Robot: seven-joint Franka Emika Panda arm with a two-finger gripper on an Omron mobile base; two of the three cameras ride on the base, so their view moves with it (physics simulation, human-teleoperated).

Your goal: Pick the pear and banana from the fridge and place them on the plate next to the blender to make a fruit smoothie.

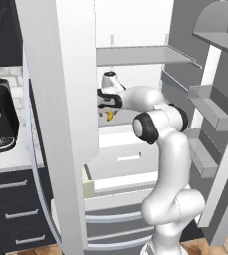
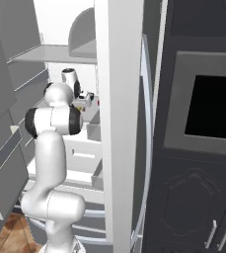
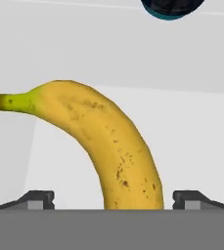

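A: Light? Even, flat, rendered look, no clear source. Fridge (image 1: 135, 30) interior is brightest, upper centre of left base view.

B: Shadows?

A: Soft only. Grey shading under the shelf (image 1: 140, 55), darker cabinets at lower left. No glare.

B: Sharpness?

A: Base views a bit soft, jagged edges. Hand view sharp on banana (image 3: 108, 146), speckles crisp.

B: Edge distortion?

A: None seen.
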